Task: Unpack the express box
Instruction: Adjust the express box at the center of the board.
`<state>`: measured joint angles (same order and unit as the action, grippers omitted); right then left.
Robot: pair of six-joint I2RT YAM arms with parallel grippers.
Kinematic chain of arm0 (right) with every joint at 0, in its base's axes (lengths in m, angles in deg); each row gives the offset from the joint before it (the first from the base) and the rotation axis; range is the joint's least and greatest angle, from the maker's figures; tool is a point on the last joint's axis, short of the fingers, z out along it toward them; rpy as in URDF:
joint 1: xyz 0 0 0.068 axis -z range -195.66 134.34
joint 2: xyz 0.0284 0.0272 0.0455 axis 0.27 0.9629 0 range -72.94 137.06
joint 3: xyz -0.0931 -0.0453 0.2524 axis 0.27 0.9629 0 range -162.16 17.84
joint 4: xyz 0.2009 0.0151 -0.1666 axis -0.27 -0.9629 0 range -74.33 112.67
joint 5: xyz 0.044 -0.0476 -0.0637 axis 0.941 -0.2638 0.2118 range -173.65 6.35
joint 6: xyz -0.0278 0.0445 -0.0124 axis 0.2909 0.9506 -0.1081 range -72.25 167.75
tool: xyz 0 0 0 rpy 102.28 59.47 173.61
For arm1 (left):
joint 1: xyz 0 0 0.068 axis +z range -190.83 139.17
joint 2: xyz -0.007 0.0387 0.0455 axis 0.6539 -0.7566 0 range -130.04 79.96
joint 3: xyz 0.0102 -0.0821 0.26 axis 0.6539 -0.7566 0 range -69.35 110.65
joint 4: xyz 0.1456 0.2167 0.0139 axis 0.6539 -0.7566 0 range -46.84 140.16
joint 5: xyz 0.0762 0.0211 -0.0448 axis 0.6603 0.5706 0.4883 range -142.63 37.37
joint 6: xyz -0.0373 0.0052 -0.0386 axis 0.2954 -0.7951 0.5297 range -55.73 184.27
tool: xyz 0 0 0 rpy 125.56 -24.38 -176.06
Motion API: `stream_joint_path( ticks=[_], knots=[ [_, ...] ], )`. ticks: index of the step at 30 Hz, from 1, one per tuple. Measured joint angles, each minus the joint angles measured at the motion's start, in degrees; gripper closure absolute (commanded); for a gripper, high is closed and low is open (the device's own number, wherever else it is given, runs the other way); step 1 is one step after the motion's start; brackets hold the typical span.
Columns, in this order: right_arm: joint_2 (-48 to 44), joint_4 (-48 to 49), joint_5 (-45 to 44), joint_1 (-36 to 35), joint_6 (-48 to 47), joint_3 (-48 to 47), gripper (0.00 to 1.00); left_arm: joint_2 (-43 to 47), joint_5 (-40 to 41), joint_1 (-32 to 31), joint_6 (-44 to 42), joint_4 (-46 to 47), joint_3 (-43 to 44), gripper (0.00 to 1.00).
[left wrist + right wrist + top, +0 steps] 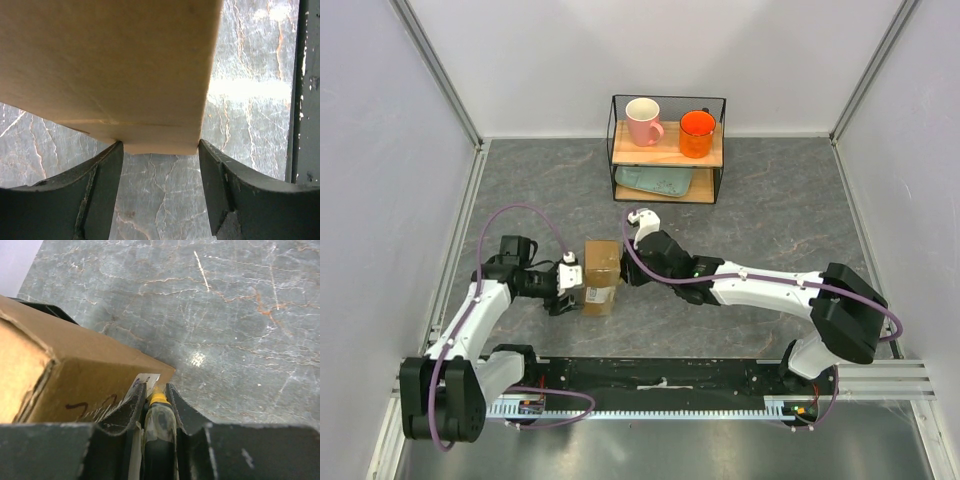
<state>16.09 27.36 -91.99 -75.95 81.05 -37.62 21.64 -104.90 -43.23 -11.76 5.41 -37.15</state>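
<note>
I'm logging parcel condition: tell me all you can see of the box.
The box is brown cardboard, oblong, seemingly closed, standing upright between both arms. A white label sits at its near end; dark scribble marks one face. The left gripper straddles one end, grip unclear; the right gripper holds a pen-like object at its edge.

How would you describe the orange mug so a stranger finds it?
At the far edge of the table stands a black wire shelf. On its upper board stand two mugs. The orange mug is the right one; the pink mug beside it is pale.
</note>
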Motion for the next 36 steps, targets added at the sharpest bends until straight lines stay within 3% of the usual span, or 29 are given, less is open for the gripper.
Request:
stream_joint_path(
  ticks=[14, 22, 36],
  knots=[
    [-0.6, -10.0, -7.5, 0.6, -5.9, -7.9, 1.00, -5.7, -2.6, -6.3, 12.5, 3.4, 5.0, 0.32],
    [-4.7, -9.5, -10.2, -0.9, -9.6, -4.2, 1.00, -5.7, -2.5, -7.8, 17.1, 9.2, 4.3, 0.21],
    [-7.8, -6.1, -9.4, -3.7, -13.7, 0.7, 1.00, 0.4, 4.3, -8.5, 14.4, 3.5, 1.2, 0.16]
  ],
)
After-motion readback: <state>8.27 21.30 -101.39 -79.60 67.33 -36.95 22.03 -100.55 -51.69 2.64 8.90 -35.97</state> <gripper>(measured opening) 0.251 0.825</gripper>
